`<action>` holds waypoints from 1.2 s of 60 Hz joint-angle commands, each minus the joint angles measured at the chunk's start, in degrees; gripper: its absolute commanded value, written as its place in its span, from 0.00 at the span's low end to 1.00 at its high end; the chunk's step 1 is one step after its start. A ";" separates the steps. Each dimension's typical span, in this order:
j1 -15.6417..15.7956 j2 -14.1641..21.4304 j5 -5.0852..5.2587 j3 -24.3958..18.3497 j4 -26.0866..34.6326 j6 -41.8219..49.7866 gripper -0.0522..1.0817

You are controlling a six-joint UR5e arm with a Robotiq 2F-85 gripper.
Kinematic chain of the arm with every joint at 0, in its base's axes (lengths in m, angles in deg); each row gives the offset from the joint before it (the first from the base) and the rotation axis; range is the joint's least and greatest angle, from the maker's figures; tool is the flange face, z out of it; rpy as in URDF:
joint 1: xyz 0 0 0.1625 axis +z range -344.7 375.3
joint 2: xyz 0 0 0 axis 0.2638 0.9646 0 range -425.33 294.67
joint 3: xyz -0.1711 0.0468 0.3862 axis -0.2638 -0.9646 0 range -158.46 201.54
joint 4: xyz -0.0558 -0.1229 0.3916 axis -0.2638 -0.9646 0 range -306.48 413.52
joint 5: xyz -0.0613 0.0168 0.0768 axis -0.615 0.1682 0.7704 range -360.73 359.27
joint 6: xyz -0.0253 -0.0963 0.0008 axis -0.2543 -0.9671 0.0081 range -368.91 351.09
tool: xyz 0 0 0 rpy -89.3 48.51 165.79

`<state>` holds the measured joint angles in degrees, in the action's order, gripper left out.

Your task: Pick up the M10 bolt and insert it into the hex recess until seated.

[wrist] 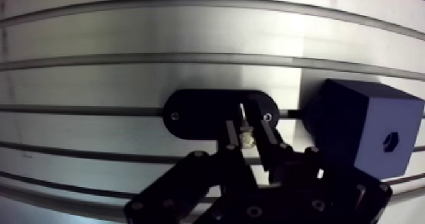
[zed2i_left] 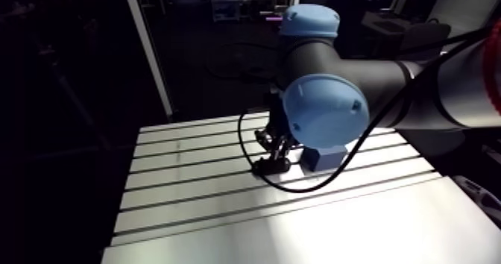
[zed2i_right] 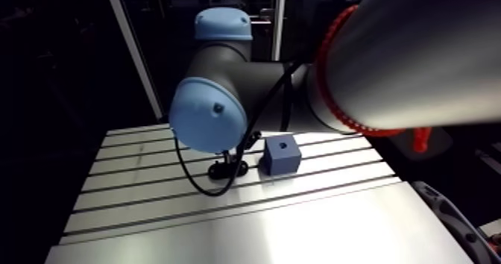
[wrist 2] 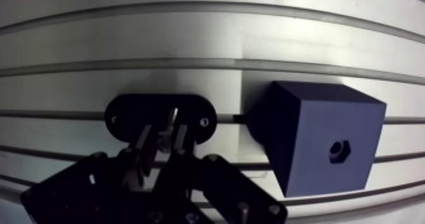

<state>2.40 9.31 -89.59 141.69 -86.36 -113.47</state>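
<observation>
lifting the m10 bolt (wrist: 245, 126) out of its black oval holder (wrist: 196, 112) looks like the step in hand. wrist view: the pincer (wrist: 248, 135) is drawn in tight and looks clamped on the bolt. the bolt stands in the holder, which lies flat on the slotted counter (zed2i_left: 186, 185). the blue block (wrist: 354, 131) sits just beside the holder, and the hex recess (wrist: 392, 141) in its top face is empty. arm view: pincer + holder are at centre of frame, block just right of them. to do it well imo: pull straight up along the bolt axis so it doesn't bind or drag the holder w/ it. keep the grip square, since a tilted bolt won't line up w/ the recess. hex flats need matching too, so no slip or twist in the grip. can't tell which end of the bolt is up.
</observation>
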 commanded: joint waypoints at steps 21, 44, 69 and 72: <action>0.22 1.15 0.48 -2.57 2.55 -0.38 0.73; -0.10 4.21 0.82 -8.57 10.28 -2.46 0.79; -6.42 3.66 0.42 -23.39 33.32 -4.65 0.83; -6.89 3.40 0.18 -24.02 34.66 -5.09 0.84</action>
<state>-0.35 13.45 -88.83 124.65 -62.78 -116.62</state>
